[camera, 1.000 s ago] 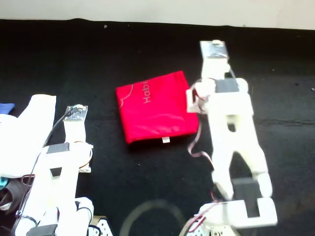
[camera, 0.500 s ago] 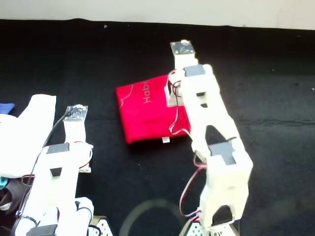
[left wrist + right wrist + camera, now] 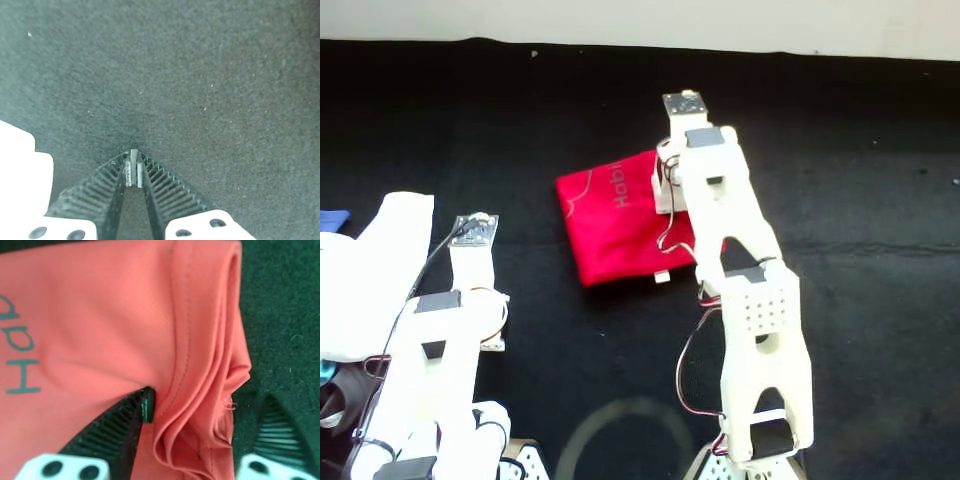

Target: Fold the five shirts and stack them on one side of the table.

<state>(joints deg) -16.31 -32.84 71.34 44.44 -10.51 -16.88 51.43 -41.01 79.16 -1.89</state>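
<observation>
A folded red shirt (image 3: 615, 225) with lettering lies in the middle of the black table (image 3: 840, 170). My right gripper (image 3: 670, 193) hangs over the shirt's right edge. In the right wrist view the right gripper (image 3: 207, 415) is open and straddles the bunched folds of the red shirt (image 3: 100, 325): one finger (image 3: 142, 412) rests on the cloth, the other (image 3: 272, 422) stands over the bare table. My left gripper (image 3: 478, 235) sits at the lower left, apart from the shirt. The left gripper (image 3: 132, 169) is shut on nothing above the bare black table (image 3: 200, 75).
A pile of white cloth (image 3: 375, 270) lies at the left edge beside the left arm, with a bit of blue fabric (image 3: 330, 218) behind it. A pale wall strip (image 3: 720, 25) borders the table's far edge. Open black surface lies right of the right arm.
The right arm has swung left from beside the red shirt to over its right edge, its fingers now straddling the folds. The left arm has not moved.
</observation>
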